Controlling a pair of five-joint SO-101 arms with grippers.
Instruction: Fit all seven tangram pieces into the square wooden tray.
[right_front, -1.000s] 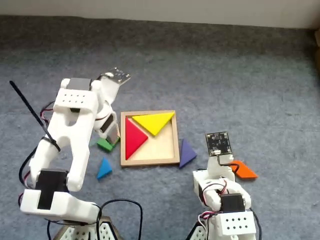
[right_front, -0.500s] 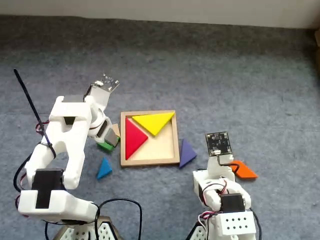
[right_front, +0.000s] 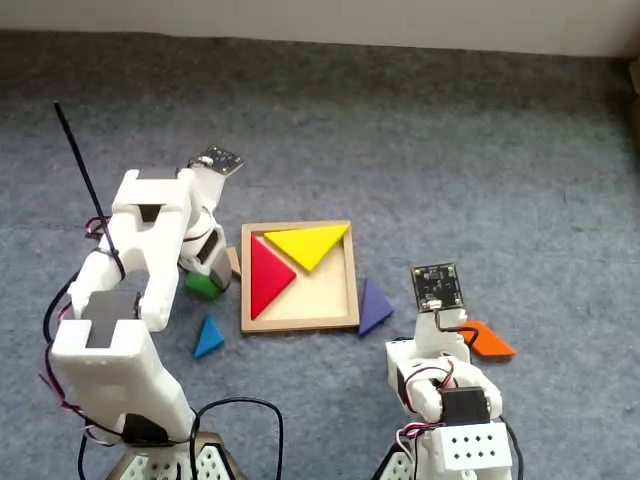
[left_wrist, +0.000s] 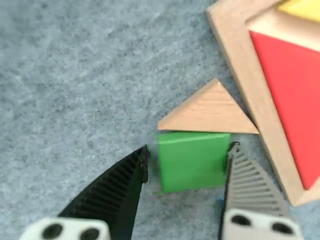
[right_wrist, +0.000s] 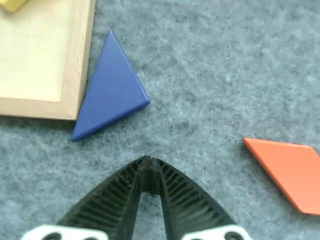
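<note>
Tray (right_front: 300, 325) sits centre frame in the high view.
- Two of seven pieces are in: red triangle (right_front: 268, 276) on the tray's left side and yellow triangle (right_front: 307, 243) along its top. The rest of the floor is bare wood.
- Five are still out on the carpet.
  - Green square (left_wrist: 192, 160) is just left of the tray.
  - Wood triangle (left_wrist: 207, 112) touches the square and lies against the tray's rim.
  - Small blue triangle (right_front: 208, 337) is lower left.
  - Indigo triangle (right_front: 373, 305) touches the tray's right rim.
  - Orange piece (right_front: 487, 339) is farther right (parallelogram, by its shape).

Left gripper (left_wrist: 189, 152) is down over the green square, fingers apart with one on each side. One looks to be touching an edge, but no firm pinch shows.

Right gripper (right_wrist: 148, 165) has its fingers together and holds nothing. It hangs over carpet between the indigo triangle and the orange piece.

My read: early going, under a third placed, and the green square is the piece in hand next.
</note>
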